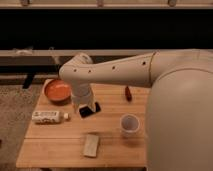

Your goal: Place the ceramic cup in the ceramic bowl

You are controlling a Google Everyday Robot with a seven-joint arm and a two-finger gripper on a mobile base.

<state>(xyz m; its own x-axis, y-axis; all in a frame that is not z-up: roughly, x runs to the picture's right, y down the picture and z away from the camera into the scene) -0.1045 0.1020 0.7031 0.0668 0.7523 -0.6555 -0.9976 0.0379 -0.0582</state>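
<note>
The ceramic cup (130, 124) is small and white and stands upright on the right part of the wooden table (55, 145). The ceramic bowl (56, 91) is orange and sits at the table's far left corner. My gripper (88, 109) hangs at the end of the white arm (115, 75), over the table's middle, right of the bowl and left of the cup. It appears as a pale white shape well above the tabletop. The cup is free, well apart from the gripper.
A white labelled bottle (49, 117) lies on its side at the left. A tan flat block (91, 145) lies near the front edge. A small red object (128, 93) lies at the back right. My large white body fills the right side.
</note>
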